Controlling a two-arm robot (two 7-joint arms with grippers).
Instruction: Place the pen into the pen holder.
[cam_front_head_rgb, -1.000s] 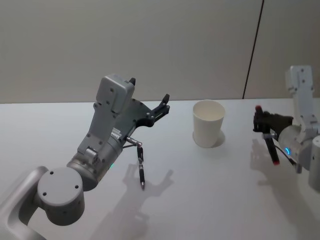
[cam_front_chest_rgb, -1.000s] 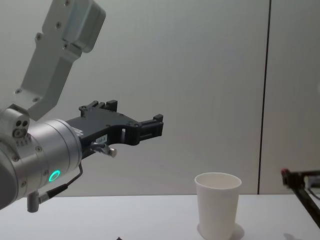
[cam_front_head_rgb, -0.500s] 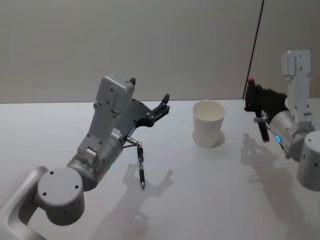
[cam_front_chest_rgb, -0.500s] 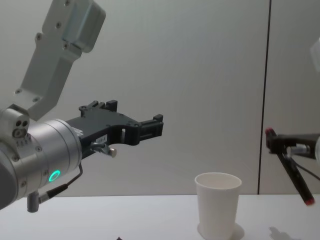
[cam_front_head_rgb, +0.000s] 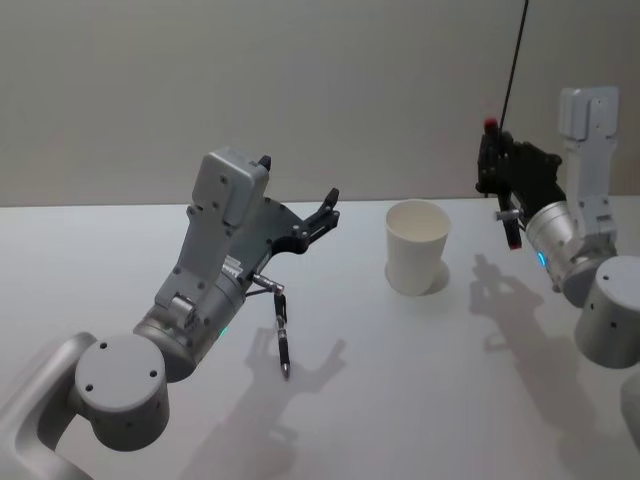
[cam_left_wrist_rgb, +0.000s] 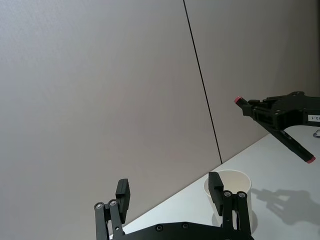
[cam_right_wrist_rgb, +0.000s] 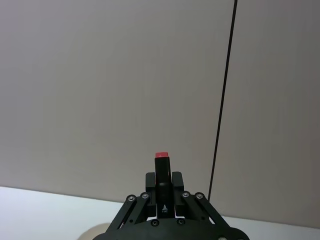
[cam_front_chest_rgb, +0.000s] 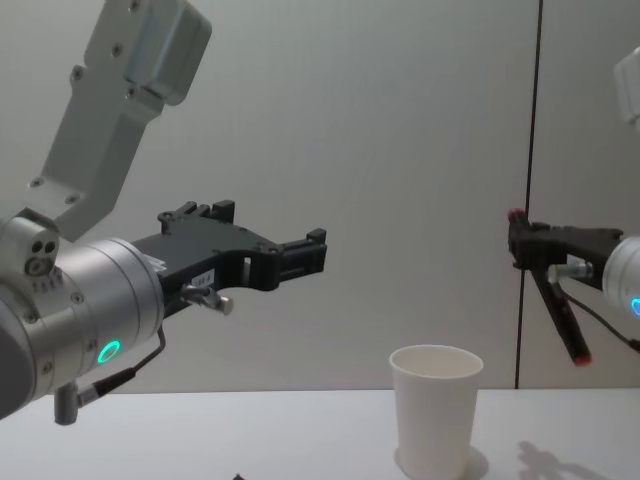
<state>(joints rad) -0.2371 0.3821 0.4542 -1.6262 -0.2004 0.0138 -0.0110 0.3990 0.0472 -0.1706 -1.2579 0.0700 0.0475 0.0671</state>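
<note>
Aloft, right hand (cam_front_chest_rgb: 519, 243) pinches pen (cam_front_chest_rgb: 557, 300) right of pen holder (cam_front_chest_rgb: 435, 410); left hand (cam_left_wrist_rgb: 169, 191) spread

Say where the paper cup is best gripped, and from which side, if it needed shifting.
Probably across the wall just under the rolled rim of the paper cup, coming level from the robot's left: it stands upright and tapers downward, so the rim would stop the jaws slipping. The left gripper is open on that side; the right gripper holds the pen.
</note>
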